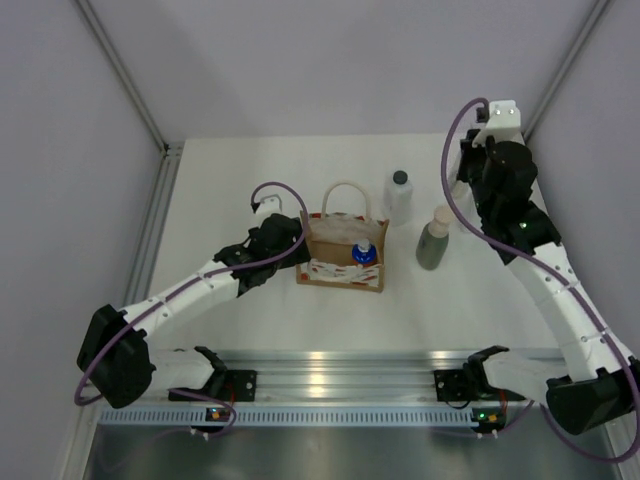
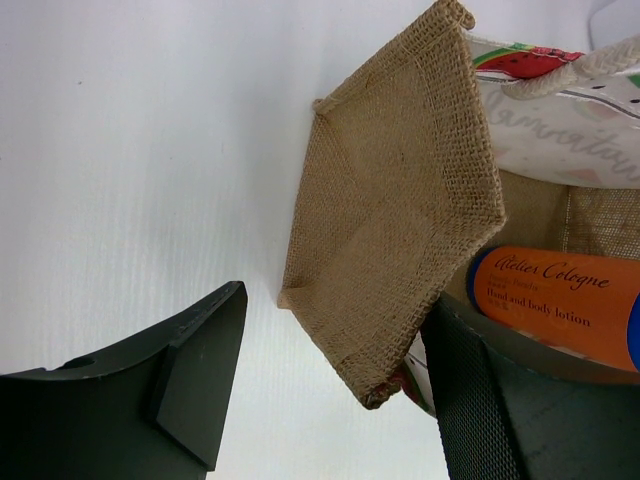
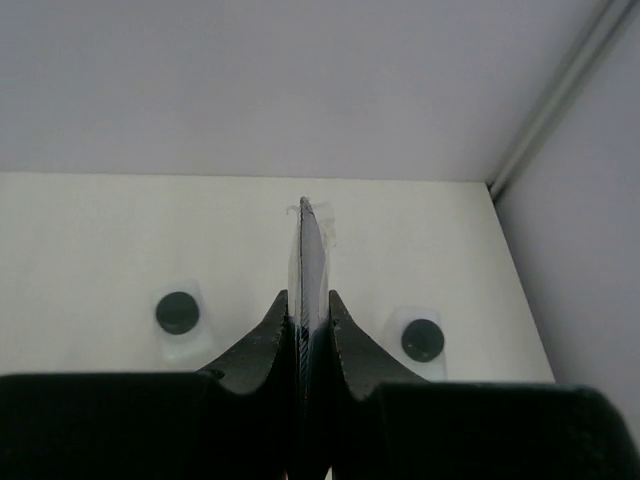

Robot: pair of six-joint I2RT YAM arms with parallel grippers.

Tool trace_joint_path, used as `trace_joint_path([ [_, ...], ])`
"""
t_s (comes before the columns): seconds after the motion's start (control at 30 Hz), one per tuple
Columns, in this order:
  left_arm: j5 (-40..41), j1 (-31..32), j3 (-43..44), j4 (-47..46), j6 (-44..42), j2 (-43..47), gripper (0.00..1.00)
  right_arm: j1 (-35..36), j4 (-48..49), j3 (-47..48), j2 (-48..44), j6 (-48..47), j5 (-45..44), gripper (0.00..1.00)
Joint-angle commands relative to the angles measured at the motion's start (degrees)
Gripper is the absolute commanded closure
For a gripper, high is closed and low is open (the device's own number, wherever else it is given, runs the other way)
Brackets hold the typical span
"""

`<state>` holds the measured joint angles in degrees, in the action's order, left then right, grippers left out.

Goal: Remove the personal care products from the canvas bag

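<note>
one orange bottle [image 1: 365,254] (blue top) — inside canvas bag [image 1: 338,272]

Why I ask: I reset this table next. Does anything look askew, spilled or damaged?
The tan canvas bag with cream handles looks misshapen: its left end wall is creased and buckled, with the open left hand astride it, one finger inside beside the orange bottle with blue top. Nothing looks spilled or broken.

A flat white table [image 1: 240,320] is closed in by plain pale grey wall panels [image 1: 330,60]. Slim silver metal posts [image 1: 122,72] run up at the back corners. A shiny ribbed aluminium rail [image 1: 340,372] lies along the table's near edge.
</note>
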<state>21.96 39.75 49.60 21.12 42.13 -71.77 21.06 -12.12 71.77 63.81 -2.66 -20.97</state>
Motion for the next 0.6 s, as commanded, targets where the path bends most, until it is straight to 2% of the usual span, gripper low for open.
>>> trace_joint_path([
  [0.0,0.46,-0.11,1.37,-0.56,0.41,0.4,0.27,-5.4,2.01,1.1,-1.15,1.6,-0.92,1.0],
  [0.13,0.63,-0.11,1.28,-0.65,0.06,0.75,0.27,-12.78,3.15,-4.68,-0.97,6.16,3.82,1.0],
  [0.33,0.55,-0.11,1.02,-0.65,-0.29,1.1,0.27,-19.81,7.28,-12.51,0.08,10.64,8.65,1.0],
  [0.57,-0.07,-0.11,1.02,-0.65,-0.56,1.28,0.26,-20.53,15.19,-21.22,2.89,11.36,8.75,1.0],
])
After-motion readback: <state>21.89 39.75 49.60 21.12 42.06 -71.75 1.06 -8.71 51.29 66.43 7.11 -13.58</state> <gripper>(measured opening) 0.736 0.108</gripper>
